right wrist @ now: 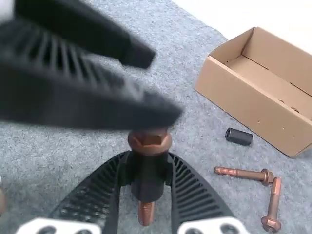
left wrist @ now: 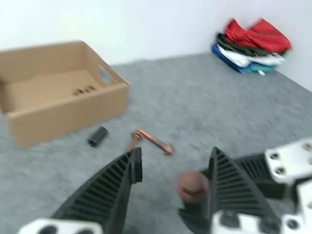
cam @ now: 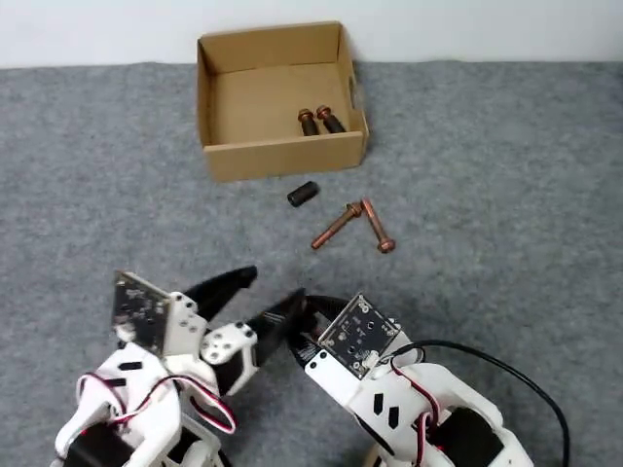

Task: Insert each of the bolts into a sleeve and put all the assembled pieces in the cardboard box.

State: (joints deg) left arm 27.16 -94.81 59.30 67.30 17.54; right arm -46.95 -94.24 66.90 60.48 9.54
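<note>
Brown cardboard box (cam: 277, 156), copper-coloured bolts (cam: 336, 226), black sleeve (cam: 303, 194), mottled grey carpet (cam: 506, 195), white wall (cam: 97, 29)

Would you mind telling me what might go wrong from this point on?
The left tool hangs open right beside the right tool, which clamps the sleeved bolt; a bump might knock it loose. The two loose bolts meet at one end, so grasping one may shove the other.
</note>
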